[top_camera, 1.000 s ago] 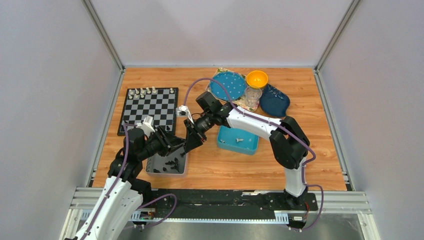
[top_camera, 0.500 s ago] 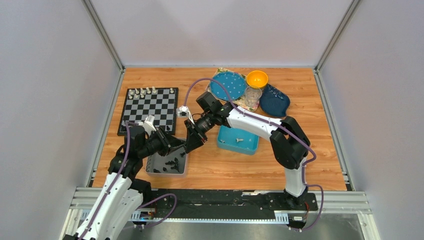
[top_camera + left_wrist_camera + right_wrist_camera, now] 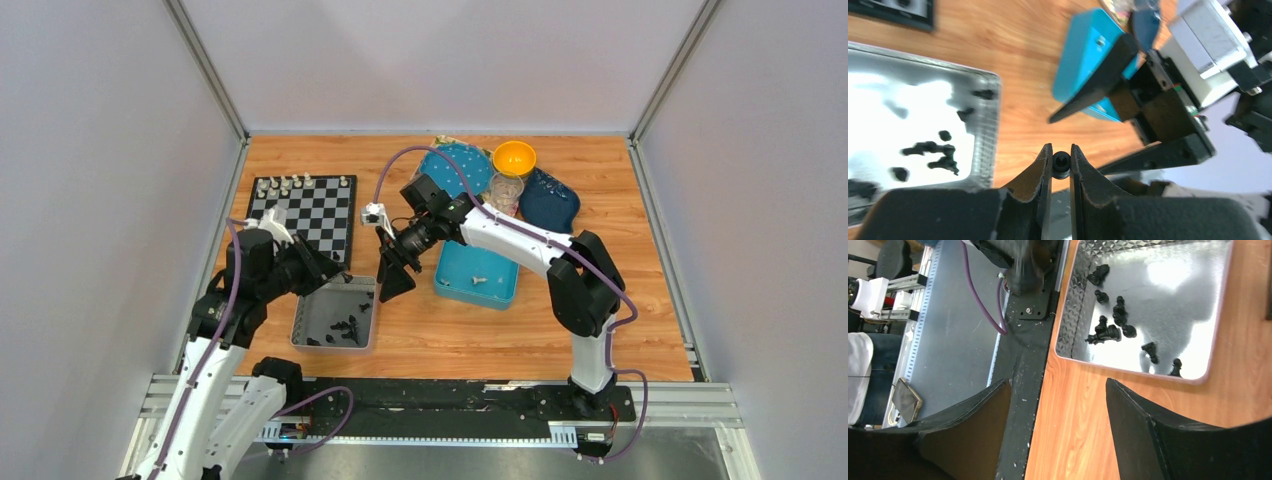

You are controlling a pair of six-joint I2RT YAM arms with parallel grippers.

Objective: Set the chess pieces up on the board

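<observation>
My left gripper point(image 3: 1061, 150) is shut on a small black chess piece point(image 3: 1061, 164), pinched between the fingertips above the wood. In the top view the left gripper point(image 3: 328, 270) hovers between the board's point(image 3: 300, 215) near right corner and the silver tray point(image 3: 300, 335). My right gripper point(image 3: 390, 278) stands open and empty just to its right; its wide jaws point(image 3: 1058, 385) look down on the tray's rim point(image 3: 1068, 315). Several black pieces point(image 3: 1110, 330) lie in that tray. Cream pieces point(image 3: 300, 183) line the board's far row.
A blue square tray point(image 3: 455, 285) holding a few light pieces sits right of the right gripper. Behind it are a dotted blue plate point(image 3: 455, 170), an orange bowl point(image 3: 514, 157), a clear cup point(image 3: 505, 190) and a dark blue bowl point(image 3: 550, 200). Grey walls enclose the table.
The right gripper opened, released the black piece and drew slightly to the right. The left gripper closed on that piece and pulled left, toward the board.
</observation>
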